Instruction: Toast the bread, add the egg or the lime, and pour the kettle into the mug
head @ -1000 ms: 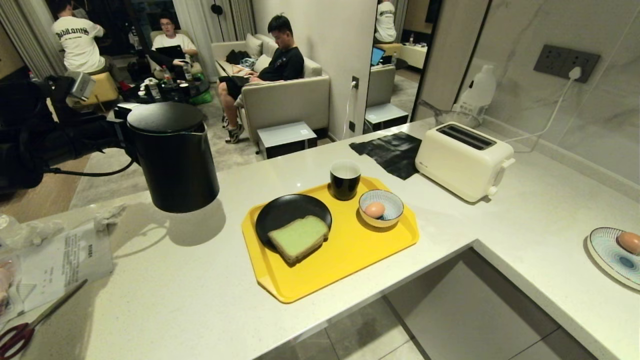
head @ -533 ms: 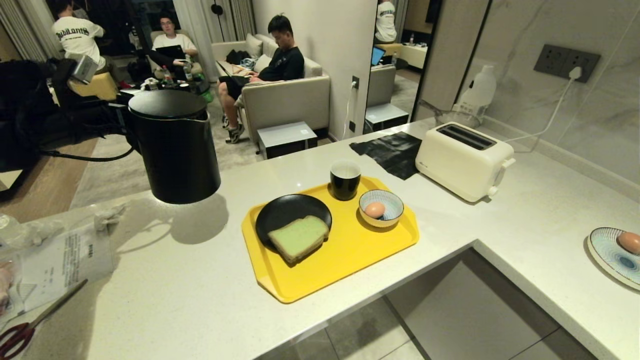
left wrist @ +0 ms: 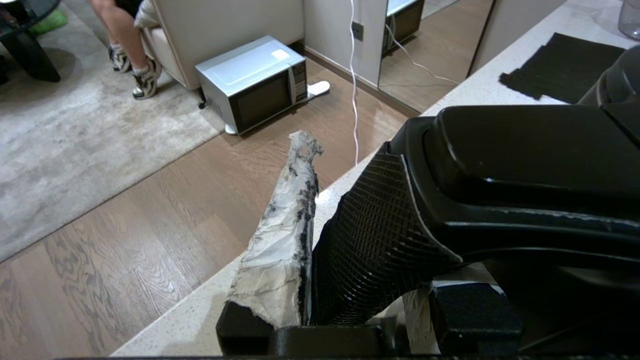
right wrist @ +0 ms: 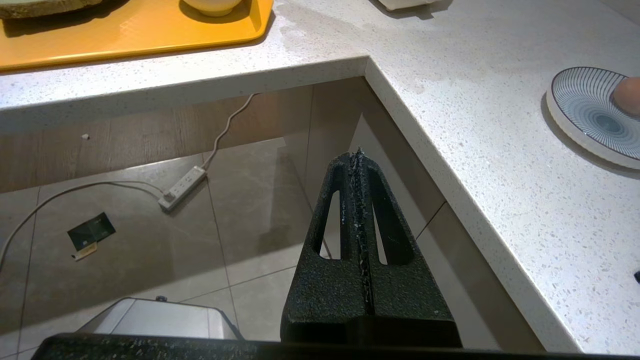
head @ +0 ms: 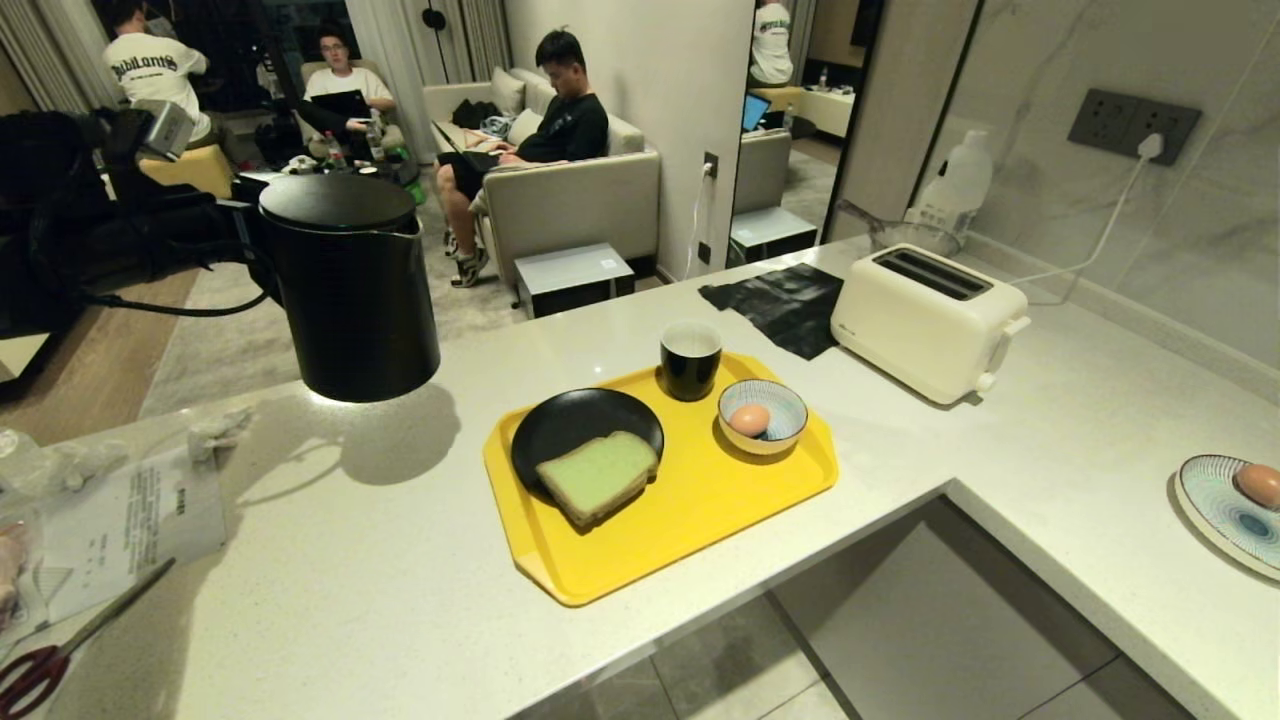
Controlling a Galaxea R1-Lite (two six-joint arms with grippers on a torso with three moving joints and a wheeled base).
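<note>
Tall matte-black cylindrical kettle (head: 350, 290) with domed black lid: airborne at far left, upright, clear of the pale speckled countertop (head: 400, 600), shadow cast beneath. Handle (left wrist: 525, 165) clamped by left gripper (left wrist: 350, 235); one paper-wrapped finger (left wrist: 285, 240) outside the handle, other finger mostly hidden behind the mesh-wrapped handle. Spout directed toward the tray side.

Small glossy black mug (head: 690, 358), white inside: upright at far edge of flat yellow plastic tray (head: 690, 520), well apart from kettle, right of it.

Thick slice of bread (head: 597, 476), pale green face, tan crust: lying half on round black plate (head: 570, 425), near corner overhanging onto tray. Plate at left part of tray.

Small light-brown egg (head: 749, 419): resting inside blue-and-white striped bowl (head: 775, 435), just right of mug, on tray.

Cream two-slot toaster (head: 925, 318): far right of tray, slots empty as far as visible, cord to wall socket (head: 1132, 125). Black cloth (head: 785, 300) flat between toaster and mug, farther back.

Second egg (head: 1258, 484) on striped plate (head: 1225, 510) at right edge of counter.

Right gripper (right wrist: 358, 235): parked low off the counter's near edge above tiled floor, fingers pressed together, nothing held.

Red-handled scissors (head: 60, 650) and papers (head: 130, 520) at near left. Three people seated in room beyond counter.
</note>
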